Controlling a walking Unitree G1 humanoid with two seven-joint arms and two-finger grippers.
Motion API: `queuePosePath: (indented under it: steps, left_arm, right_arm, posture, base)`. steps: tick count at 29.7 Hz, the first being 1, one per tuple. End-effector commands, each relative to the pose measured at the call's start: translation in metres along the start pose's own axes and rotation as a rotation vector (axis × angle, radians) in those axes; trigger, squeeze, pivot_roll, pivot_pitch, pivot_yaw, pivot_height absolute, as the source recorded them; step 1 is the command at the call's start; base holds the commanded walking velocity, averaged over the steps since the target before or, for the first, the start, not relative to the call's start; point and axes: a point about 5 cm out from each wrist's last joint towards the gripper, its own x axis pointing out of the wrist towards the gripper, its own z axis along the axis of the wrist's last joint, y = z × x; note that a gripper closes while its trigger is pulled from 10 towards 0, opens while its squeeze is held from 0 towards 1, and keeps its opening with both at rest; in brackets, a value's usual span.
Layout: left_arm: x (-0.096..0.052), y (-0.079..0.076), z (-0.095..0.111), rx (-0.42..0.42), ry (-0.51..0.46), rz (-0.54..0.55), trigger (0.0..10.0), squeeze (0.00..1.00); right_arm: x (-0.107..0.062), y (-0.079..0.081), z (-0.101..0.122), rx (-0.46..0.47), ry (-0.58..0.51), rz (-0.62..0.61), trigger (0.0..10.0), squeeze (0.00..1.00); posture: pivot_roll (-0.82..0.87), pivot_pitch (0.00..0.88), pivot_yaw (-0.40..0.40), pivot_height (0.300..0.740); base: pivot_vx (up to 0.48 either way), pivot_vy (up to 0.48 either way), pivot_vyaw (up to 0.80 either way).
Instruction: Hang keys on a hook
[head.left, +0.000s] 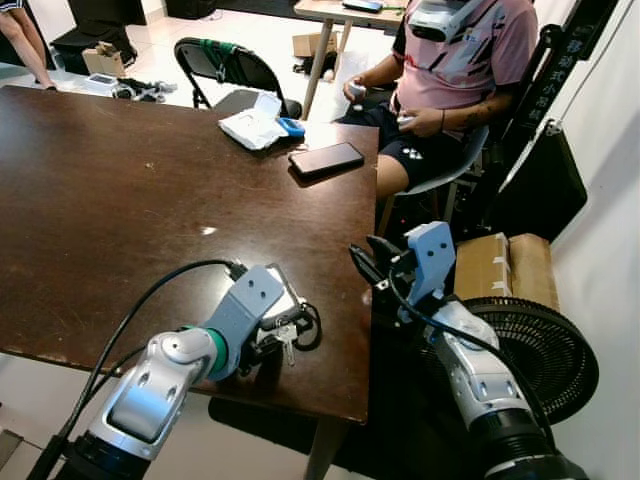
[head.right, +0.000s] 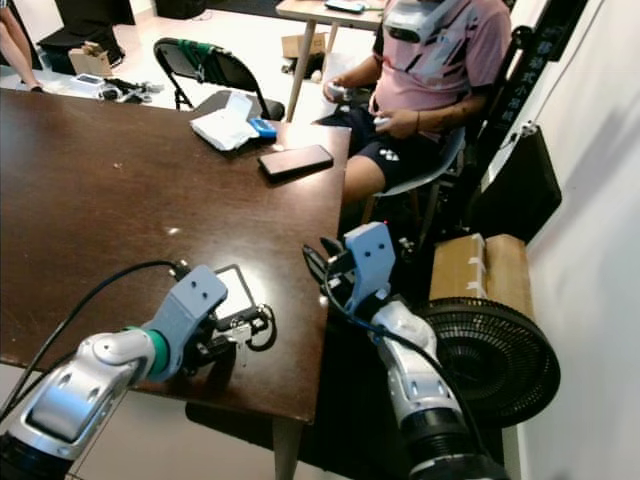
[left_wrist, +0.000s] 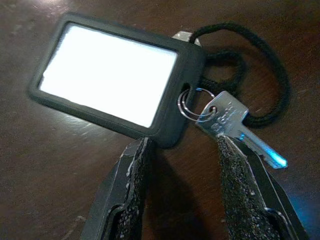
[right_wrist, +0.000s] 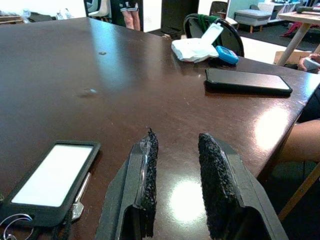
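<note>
Keys (left_wrist: 227, 117) just beyond spread left tool (left_wrist: 182, 150).

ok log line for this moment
left gripper: open, at key and card holder on table | right gripper: open, idle

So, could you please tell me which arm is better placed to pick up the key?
Left. The left gripper is open right at the key and its black card holder on the table. The right gripper hovers off the table's edge, further away.
</note>
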Motion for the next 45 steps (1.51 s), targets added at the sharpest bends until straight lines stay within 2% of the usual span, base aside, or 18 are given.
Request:
queuePosePath:
  steps: [1, 2, 4, 10, 11, 16, 17, 18, 19, 20, 21, 22, 29, 31, 36, 45]
  left_arm:
    - [-0.001, -0.001, 0.002, -0.017, -0.005, -0.005, 9.3, 0.00]
    - [-0.001, -0.001, 0.004, -0.017, -0.008, -0.004, 7.5, 0.00]
    - [0.000, 0.000, 0.004, -0.016, -0.006, 0.000, 7.6, 0.00]
    - [0.013, 0.002, 0.001, -0.029, 0.013, 0.015, 7.2, 0.00]
    - [0.016, 0.001, 0.000, -0.029, 0.018, 0.012, 7.8, 0.00]
    - [0.020, 0.001, -0.002, -0.030, 0.030, 0.007, 8.0, 0.00]
    - [0.020, 0.001, -0.004, -0.033, 0.036, 0.009, 6.8, 0.00]
    - [0.020, 0.001, -0.004, -0.033, 0.036, 0.009, 6.8, 0.00]
    - [0.021, 0.002, -0.005, -0.034, 0.042, 0.011, 4.8, 0.00]
    - [0.021, 0.002, -0.007, -0.035, 0.047, 0.013, 4.0, 0.00]
    - [0.021, 0.002, -0.007, -0.035, 0.047, 0.013, 4.0, 0.00]
    - [0.022, 0.002, -0.010, -0.034, 0.053, 0.016, 0.0, 0.00]
    - [0.024, 0.003, -0.010, -0.033, 0.054, 0.026, 0.0, 0.00]
    - [0.025, 0.009, -0.011, -0.042, 0.061, 0.071, 0.0, 0.00]
    - [0.026, 0.011, -0.012, -0.046, 0.064, 0.086, 0.0, 0.00]
    - [0.025, 0.016, -0.003, -0.075, 0.021, 0.122, 0.0, 0.00]
  right_arm:
    - [-0.003, 0.000, -0.003, 0.003, 0.006, -0.006, 10.0, 0.00]
    - [-0.003, 0.000, -0.003, 0.003, 0.005, -0.005, 10.0, 0.00]
    - [-0.003, 0.000, -0.003, 0.003, 0.006, -0.005, 10.0, 0.00]
    - [-0.002, 0.000, -0.004, 0.003, 0.005, -0.004, 10.0, 0.00]
    - [-0.002, 0.000, -0.003, 0.003, 0.003, -0.005, 10.0, 0.00]
    - [-0.004, -0.001, -0.003, 0.002, 0.003, -0.011, 10.0, 0.00]
    - [-0.005, -0.002, -0.003, 0.001, 0.005, -0.014, 10.0, 0.00]
    - [-0.005, -0.002, -0.003, 0.001, 0.005, -0.014, 10.0, 0.00]
    - [-0.006, -0.002, -0.004, 0.000, 0.007, -0.015, 10.0, 0.00]
    - [-0.006, -0.002, -0.004, 0.000, 0.008, -0.016, 10.0, 0.00]
    - [-0.006, -0.002, -0.004, 0.000, 0.008, -0.016, 10.0, 0.00]
    - [-0.006, -0.002, -0.004, 0.002, 0.008, -0.015, 10.0, 0.00]
    - [-0.005, -0.001, -0.004, 0.003, 0.006, -0.013, 10.0, 0.00]
    - [-0.004, -0.001, -0.004, 0.004, 0.006, -0.013, 10.0, 0.00]
    - [-0.005, -0.001, -0.004, 0.004, 0.007, -0.014, 10.0, 0.00]
    - [-0.005, -0.001, -0.004, 0.003, 0.008, -0.014, 10.0, 0.00]
  posture:
    - [0.10, 0.113, 0.092, 0.740]
    - [0.10, 0.110, 0.092, 0.740]
    - [0.10, 0.110, 0.092, 0.740]
    - [0.09, 0.108, 0.095, 0.740]
    - [0.09, 0.109, 0.097, 0.740]
    - [0.09, 0.115, 0.099, 0.740]
    - [0.09, 0.117, 0.099, 0.740]
    - [0.09, 0.117, 0.099, 0.740]
    - [0.09, 0.120, 0.099, 0.740]
    - [0.09, 0.120, 0.099, 0.740]
    - [0.09, 0.120, 0.099, 0.740]
    - [0.09, 0.123, 0.098, 0.740]
    - [0.09, 0.123, 0.097, 0.740]
    - [0.09, 0.124, 0.096, 0.740]
    - [0.09, 0.124, 0.097, 0.740]
    - [0.09, 0.130, 0.096, 0.740]
  base:
    - [0.000, 0.000, 0.00]
    - [0.000, 0.000, 0.00]
    - [0.000, 0.000, 0.00]
    - [0.000, 0.000, 0.00]
    - [0.000, 0.000, 0.00]
    - [0.000, 0.000, 0.00]
    - [0.000, 0.000, 0.00]
    - [0.000, 0.000, 0.00]
    - [0.000, 0.000, 0.00]
    - [0.000, 0.000, 0.00]
    - [0.000, 0.000, 0.00]
    - [0.000, 0.000, 0.00]
    - [0.000, 0.000, 0.00]
    - [0.000, 0.000, 0.00]
    - [0.000, 0.000, 0.00]
    - [0.000, 0.000, 0.00]
